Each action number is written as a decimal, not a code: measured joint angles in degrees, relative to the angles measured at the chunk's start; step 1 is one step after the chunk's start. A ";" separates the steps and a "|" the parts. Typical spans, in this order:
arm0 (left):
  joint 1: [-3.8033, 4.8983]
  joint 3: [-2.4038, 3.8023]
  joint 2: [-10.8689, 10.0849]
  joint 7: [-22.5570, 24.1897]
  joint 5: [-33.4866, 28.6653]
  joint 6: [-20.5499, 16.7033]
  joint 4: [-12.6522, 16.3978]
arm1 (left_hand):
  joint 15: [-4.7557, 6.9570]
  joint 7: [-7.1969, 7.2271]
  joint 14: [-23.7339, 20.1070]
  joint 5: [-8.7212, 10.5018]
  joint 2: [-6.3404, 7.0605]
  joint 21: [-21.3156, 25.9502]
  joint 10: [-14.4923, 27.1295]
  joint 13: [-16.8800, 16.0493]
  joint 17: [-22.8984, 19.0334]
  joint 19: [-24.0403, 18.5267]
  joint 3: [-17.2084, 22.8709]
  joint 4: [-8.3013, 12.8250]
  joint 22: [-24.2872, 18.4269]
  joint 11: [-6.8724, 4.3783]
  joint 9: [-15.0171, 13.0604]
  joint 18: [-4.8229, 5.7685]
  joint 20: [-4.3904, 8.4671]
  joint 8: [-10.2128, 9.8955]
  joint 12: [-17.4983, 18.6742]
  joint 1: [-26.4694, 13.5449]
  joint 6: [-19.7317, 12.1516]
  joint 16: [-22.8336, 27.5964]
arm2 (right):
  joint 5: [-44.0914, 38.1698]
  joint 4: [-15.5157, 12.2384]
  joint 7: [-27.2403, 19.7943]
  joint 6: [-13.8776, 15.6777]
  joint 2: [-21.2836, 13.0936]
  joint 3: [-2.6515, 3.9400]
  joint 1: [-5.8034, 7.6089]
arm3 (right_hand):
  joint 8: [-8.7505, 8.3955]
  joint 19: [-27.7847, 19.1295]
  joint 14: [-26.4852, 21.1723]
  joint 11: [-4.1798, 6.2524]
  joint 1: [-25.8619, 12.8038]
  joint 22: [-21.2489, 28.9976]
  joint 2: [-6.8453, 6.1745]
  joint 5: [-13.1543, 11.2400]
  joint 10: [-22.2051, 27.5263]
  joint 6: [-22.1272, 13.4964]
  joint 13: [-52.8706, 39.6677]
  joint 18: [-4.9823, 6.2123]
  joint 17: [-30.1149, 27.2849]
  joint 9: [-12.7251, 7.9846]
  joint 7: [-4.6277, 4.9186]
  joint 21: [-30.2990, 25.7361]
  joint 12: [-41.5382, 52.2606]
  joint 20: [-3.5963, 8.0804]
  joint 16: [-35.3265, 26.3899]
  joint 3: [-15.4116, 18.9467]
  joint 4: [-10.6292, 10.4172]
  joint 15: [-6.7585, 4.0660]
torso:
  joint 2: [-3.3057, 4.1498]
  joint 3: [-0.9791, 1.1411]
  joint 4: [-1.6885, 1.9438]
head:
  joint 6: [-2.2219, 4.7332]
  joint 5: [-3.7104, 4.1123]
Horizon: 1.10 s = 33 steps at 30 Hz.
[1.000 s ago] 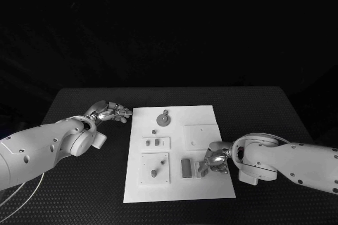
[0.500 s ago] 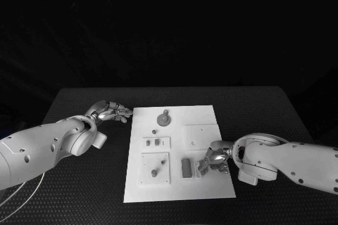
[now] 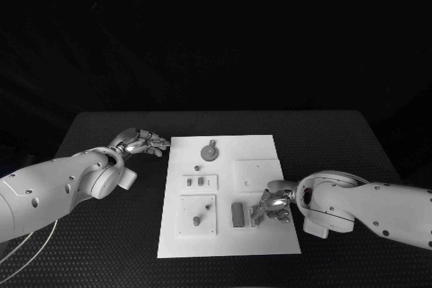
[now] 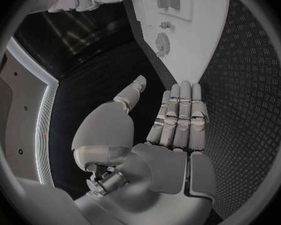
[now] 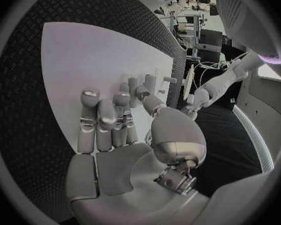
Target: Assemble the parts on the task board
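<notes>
The white task board (image 3: 270,241) lies in the middle of the black table. A round disc (image 3: 208,152) sits near its far edge, with small pegs (image 3: 200,182) and other small parts (image 3: 196,222) on the left-side plates. A grey upright block (image 3: 238,215) stands near the middle. Beside that block my right hand (image 3: 275,207) is curled over the board, and its thumb and fingers pinch a small pale part (image 3: 256,215). My left hand (image 3: 144,142) hovers by the board's far left corner, fingers straight, holding nothing. The left hand (image 4: 178,120) points along the board (image 4: 203,40).
A raised square plate (image 3: 256,174) lies just beyond my right hand. Bare black table mat (image 3: 360,150) surrounds the board on every side. In the right wrist view the right hand (image 5: 115,120) lies over the board (image 5: 84,60), with small upright parts by its fingers.
My right hand has edged slightly toward the grey block with the small part. The left hand has stayed where it was.
</notes>
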<state>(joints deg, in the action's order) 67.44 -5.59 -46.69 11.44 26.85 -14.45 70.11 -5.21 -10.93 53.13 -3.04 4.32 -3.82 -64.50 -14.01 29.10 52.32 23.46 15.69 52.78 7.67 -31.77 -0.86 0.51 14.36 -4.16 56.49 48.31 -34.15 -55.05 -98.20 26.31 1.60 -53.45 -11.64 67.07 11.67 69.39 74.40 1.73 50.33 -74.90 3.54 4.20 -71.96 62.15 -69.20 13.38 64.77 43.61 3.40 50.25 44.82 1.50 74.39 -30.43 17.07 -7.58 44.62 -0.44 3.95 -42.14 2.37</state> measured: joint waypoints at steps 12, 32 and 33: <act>0.00 0.00 0.00 -0.03 0.00 0.04 -0.02 | 0.00 0.15 0.00 0.00 0.00 0.00 0.00 0.05 0.04 0.00 0.00 0.00 0.00 0.00 0.00 0.00 0.00 0.00 0.00 0.00 -0.15 0.22 | 0.07 -0.26 -0.34 -0.05 -0.32 0.04 -0.06 | -0.05 0.00 0.01 0.00 0.54 0.00 0.54 -0.09 0.00 -0.31 -0.01 0.00 -0.01 0.03 0.31 0.00 0.00 -0.01 0.00 0.17 -0.16 0.01 | -0.01 -0.01 -0.03 | 0.06 -0.18; 0.00 0.00 0.02 -0.07 0.00 0.10 -0.02 | 0.00 0.13 0.00 0.00 0.00 0.00 0.00 0.04 0.15 0.00 0.00 0.00 0.00 0.00 0.04 0.00 0.00 0.00 0.00 0.00 -0.14 0.22 | 0.13 -0.40 -0.32 -0.86 0.05 0.05 -0.06 | -0.35 -0.08 0.01 0.00 1.29 0.00 0.40 0.05 0.00 -0.43 0.06 0.00 -0.15 0.01 0.43 0.00 0.00 -0.09 0.00 0.56 -0.24 0.01 | -0.02 -0.04 -0.05 | -0.03 -0.10; 0.00 0.00 0.01 -0.07 0.00 0.10 -0.02 | 0.00 0.14 0.00 0.00 0.00 0.00 0.00 0.04 0.15 0.00 0.00 0.00 0.00 0.00 0.04 0.00 0.00 0.00 0.00 0.00 -0.14 0.22 | 0.14 -0.40 -0.32 -0.86 0.08 0.05 -0.06 | -0.36 -0.09 0.01 0.00 1.30 0.00 0.40 0.05 0.00 -0.43 0.08 0.00 -0.19 0.01 0.43 0.00 0.00 -0.09 0.00 0.56 -0.23 0.01 | -0.02 -0.04 -0.03 | -0.05 -0.10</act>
<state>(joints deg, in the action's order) 67.44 -5.60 -46.67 11.37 26.85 -14.35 70.09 -5.21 -10.79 53.13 -3.04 4.33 -3.82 -64.50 -13.96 29.24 52.32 23.46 15.69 52.78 7.67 -31.73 -0.86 0.51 14.36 -4.16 56.49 48.17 -33.94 -54.91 -98.60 25.99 0.74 -53.38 -11.59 67.01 11.31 69.30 74.41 1.73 51.63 -74.90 3.93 4.25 -71.96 61.72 -69.12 13.38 64.58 43.62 3.84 50.25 44.82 1.41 74.40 -29.87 16.84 -7.57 44.60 -0.48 3.92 -42.19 2.27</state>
